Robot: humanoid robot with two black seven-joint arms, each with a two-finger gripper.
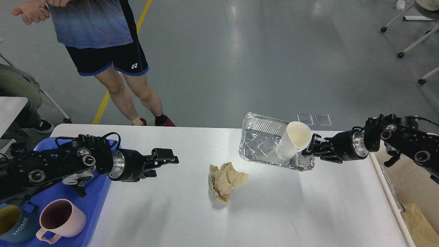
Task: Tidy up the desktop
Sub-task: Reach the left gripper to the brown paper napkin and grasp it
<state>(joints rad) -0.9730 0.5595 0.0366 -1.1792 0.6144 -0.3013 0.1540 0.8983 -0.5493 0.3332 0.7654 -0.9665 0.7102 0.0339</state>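
Lab, grey floor (pixel 240 51), yellow line (pixel 144 13)

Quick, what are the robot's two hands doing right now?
Left gripper: open, holding nothing, above the desktop.
Right gripper: right beside the paper cup in the foil tray; open or shut cannot be told.

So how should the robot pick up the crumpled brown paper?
Pinch the raised crumpled ridge in the middle of the paper, coming from above. It lies loose on the desktop, and the left gripper is nearest.

arms: black | wrist rings: silver | cables: black, looped
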